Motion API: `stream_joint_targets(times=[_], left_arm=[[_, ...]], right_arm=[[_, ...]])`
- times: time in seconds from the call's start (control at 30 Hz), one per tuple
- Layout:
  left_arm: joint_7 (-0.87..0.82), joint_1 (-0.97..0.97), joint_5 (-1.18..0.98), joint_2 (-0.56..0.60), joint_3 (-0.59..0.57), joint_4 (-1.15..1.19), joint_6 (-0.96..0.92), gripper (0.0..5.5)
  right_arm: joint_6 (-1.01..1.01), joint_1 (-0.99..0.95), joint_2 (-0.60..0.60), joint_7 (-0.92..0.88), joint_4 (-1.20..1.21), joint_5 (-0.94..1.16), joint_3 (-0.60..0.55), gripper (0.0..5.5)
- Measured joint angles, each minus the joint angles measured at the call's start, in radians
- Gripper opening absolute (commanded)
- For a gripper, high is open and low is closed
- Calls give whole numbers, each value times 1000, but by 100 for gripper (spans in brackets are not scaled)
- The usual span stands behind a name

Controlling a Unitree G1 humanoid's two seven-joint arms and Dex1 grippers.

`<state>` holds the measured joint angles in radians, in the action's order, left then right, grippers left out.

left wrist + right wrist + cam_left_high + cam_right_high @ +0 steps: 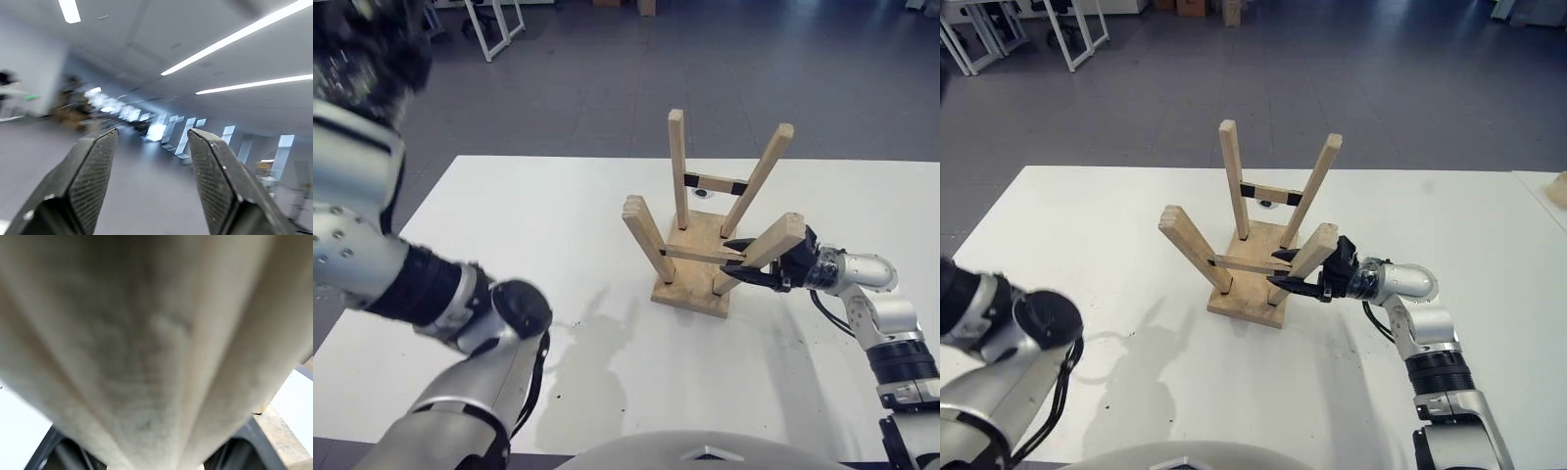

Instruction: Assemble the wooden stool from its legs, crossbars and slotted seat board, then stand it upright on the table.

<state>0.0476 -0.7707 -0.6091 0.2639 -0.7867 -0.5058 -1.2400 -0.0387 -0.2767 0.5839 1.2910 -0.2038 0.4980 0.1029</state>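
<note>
Centre of frame, on the table (509,225): seat board (690,292) flat down, legs (677,166) pointing up. Between the two rear legs, one crossbar (715,183); between the two front ones, a second crossbar (697,255). Just right of that, closed round the front-right leg (769,243), seemingly touching it: right gripper (741,269).

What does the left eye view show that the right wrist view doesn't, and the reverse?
Left eye view: the whole stool upside down on the table, legs up, with the right claw shut on the near right leg. Right wrist view: that leg's grain up close, dark fingers at either side. Both: the gripped leg, the seat board, the white table.
</note>
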Motion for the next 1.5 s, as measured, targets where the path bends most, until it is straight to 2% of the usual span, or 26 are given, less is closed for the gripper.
stream_joint_targets(times=[0.1,0.17,0.27,0.47,0.53,0.63,0.67,0.8,0.83,0.97,1.07,1.1,1.23,1.5], left_arm=[[-21,368,145,-21,238,21,50,264],[-38,522,234,-29,361,35,106,264],[-41,577,312,-18,489,42,194,264],[-124,607,466,-20,558,90,323,264],[-123,607,482,-54,661,88,345,264],[16,605,320,-209,889,9,306,264],[19,614,307,-213,907,-20,265,264],[19,651,303,-211,921,-100,194,264],[42,660,285,-181,921,-116,165,264],[304,741,147,67,927,-132,65,264],[397,775,113,235,784,-119,47,264],[411,775,107,259,750,-109,46,264],[430,770,78,264,743,-97,46,264],[418,774,75,264,748,-98,48,264]], right_arm=[[-4,-13,-8,22,1,4,2,206],[-4,-14,-14,17,-2,-3,1,206],[-3,-13,-18,13,0,-5,1,206],[-3,-3,-25,-4,14,-6,1,206],[-2,3,-26,-10,22,-7,0,206],[0,15,-24,-9,33,-2,-9,206],[-2,28,1,13,33,17,-22,206],[-2,29,18,56,29,25,-33,206],[-2,28,18,64,27,25,-33,206],[-5,-15,-11,86,-7,11,9,206],[-15,-53,-45,148,-41,11,44,206],[-17,-66,-56,159,-54,12,48,206],[-68,-121,-83,214,-130,4,64,206],[-122,-201,-135,209,-251,-36,57,206]])
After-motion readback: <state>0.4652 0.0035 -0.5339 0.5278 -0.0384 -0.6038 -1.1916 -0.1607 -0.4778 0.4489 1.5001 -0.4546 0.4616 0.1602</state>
